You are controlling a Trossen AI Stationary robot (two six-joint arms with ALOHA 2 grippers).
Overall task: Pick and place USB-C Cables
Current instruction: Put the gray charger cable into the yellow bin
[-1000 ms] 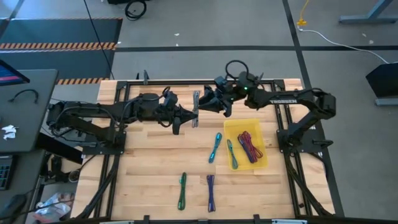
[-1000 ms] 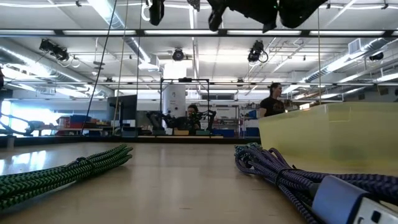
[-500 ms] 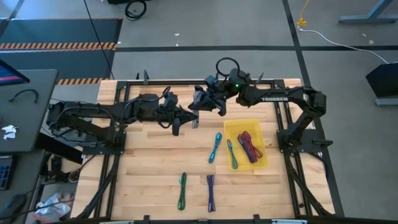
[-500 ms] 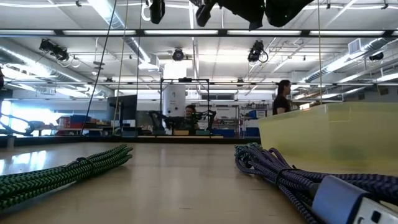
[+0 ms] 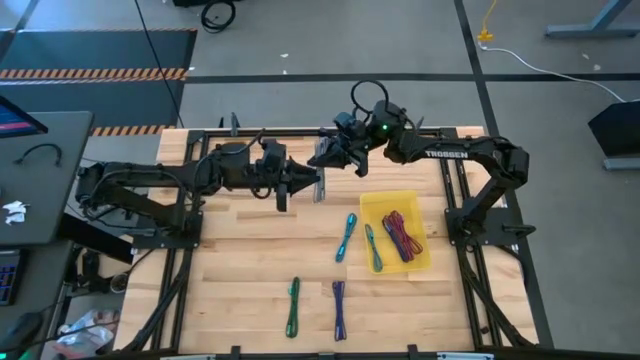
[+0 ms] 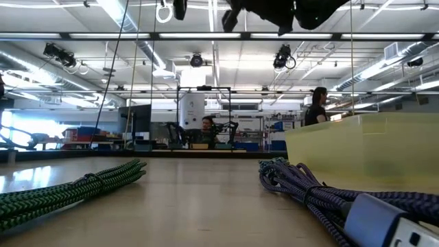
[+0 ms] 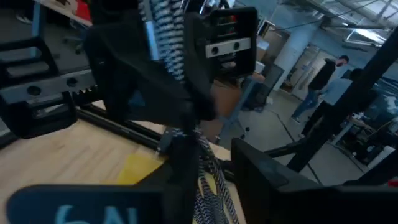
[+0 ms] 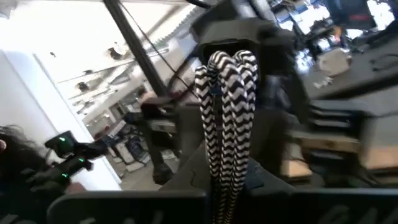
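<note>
Grey-and-white braided cable [image 5: 319, 180] mid-handover: right gripper [image 5: 324, 160] clamped on it, left gripper [image 5: 312, 184] easing apart; needs carrying steadily towards yellow tray [image 5: 425, 262]

A large open robotics lab or industrial workshop is showing here: bright strip lights and exposed silver ducts [image 6: 41, 58] are running under a high ceiling, another dark robot arm rig [image 6: 206, 130] is standing behind, and a person [image 6: 317, 106] is walking past.
</note>
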